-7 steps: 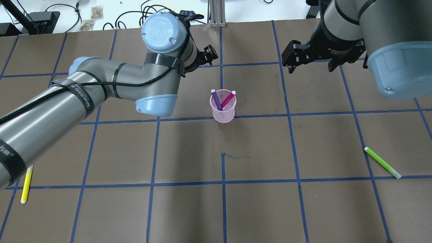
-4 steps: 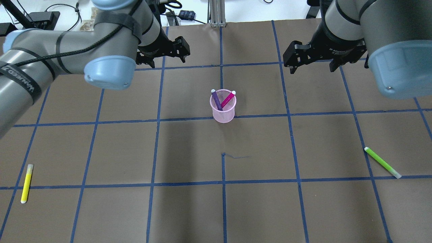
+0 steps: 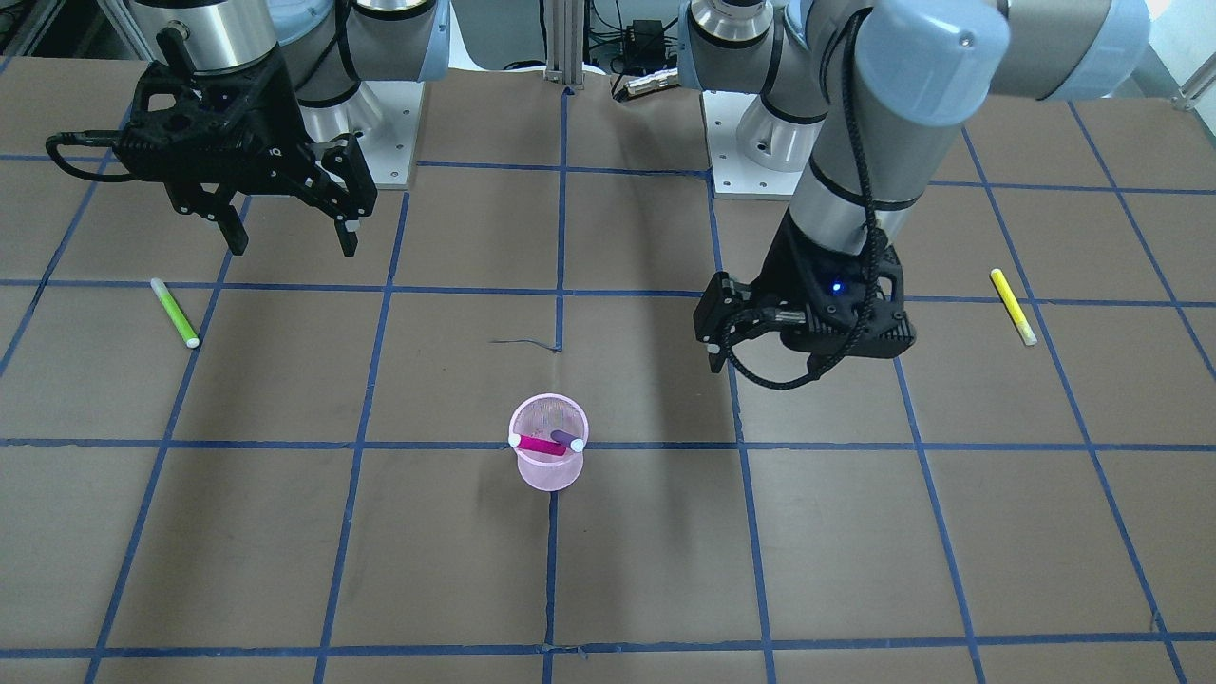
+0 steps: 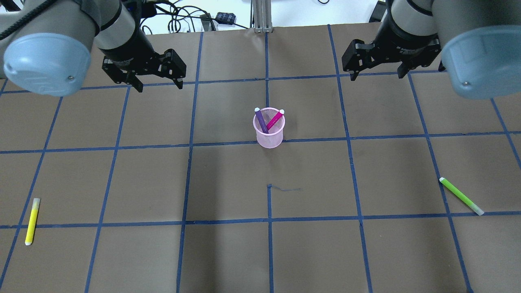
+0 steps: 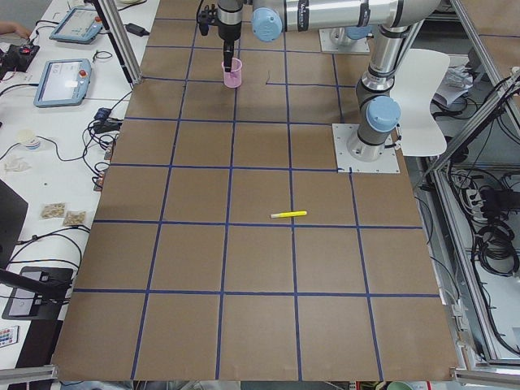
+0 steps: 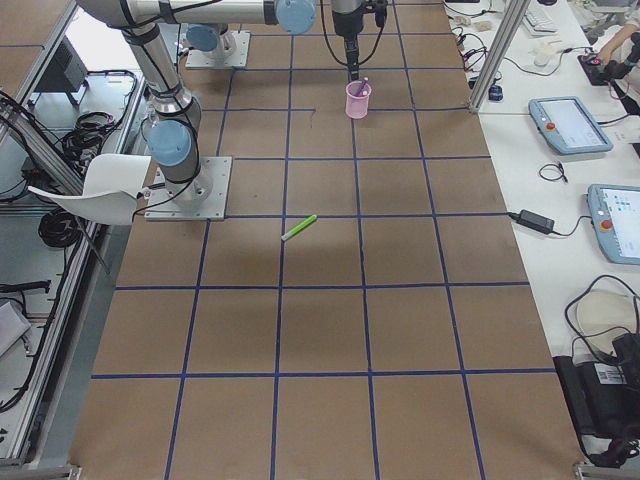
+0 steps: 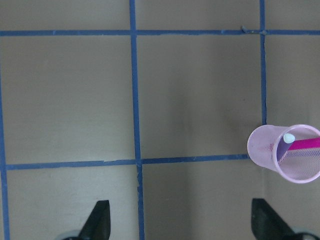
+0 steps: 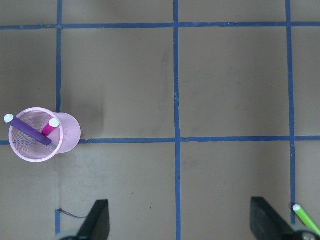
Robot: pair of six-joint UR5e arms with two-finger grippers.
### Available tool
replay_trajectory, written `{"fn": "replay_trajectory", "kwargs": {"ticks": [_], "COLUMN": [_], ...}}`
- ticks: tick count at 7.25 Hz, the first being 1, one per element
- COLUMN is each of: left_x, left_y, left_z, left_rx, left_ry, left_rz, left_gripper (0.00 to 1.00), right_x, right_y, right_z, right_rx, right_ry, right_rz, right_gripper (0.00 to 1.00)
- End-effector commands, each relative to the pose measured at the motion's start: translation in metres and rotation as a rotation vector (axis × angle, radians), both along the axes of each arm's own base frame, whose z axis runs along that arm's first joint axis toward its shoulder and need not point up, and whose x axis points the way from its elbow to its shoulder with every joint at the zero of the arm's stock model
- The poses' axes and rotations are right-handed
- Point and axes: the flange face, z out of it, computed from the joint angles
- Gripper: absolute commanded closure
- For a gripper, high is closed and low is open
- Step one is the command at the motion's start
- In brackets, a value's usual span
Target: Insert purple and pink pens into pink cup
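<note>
Two pens in pink cup [image 4: 269, 140]: purple pen [image 4: 260, 121] & pink pen [image 4: 275, 119], leaning crossed, caps up. Left gripper [image 4: 159, 83]: jaws wide apart, holds nothing, hovers w/ cup well off to its right. Right gripper [image 4: 377, 75]: likewise spread & empty, cup well off to its left.

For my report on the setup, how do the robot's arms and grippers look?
The left arm and right arm are grey tubes with light-blue joint caps. A black braided cable runs along the left arm. The left gripper and right gripper are black, two-fingered.
</note>
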Motion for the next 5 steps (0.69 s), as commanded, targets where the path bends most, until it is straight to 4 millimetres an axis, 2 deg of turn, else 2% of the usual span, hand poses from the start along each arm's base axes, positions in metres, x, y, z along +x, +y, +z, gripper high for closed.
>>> {"fn": "replay_trajectory", "kwargs": {"ticks": [1, 3, 5], "left_x": [0.024, 0.023, 0.024], "left_y": [0.026, 0.041, 0.047], "left_z": [0.004, 0.0, 0.004], "left_rx": [0.05, 0.061, 0.052], "left_ry": [-0.071, -0.075, -0.068], "left_rz": [-0.036, -0.037, -0.033], "left_gripper": [0.0, 0.0, 0.0], "right_x": [0.0, 0.001, 0.001], "right_y": [-0.013, -0.009, -0.009], "right_z": [0.007, 0.002, 0.003], "right_rx": [0.055, 0.063, 0.061], "right_ry": [0.004, 0.004, 0.002], "right_rz": [-0.002, -0.001, -0.002], "right_gripper": [0.0, 0.0, 0.0]}}
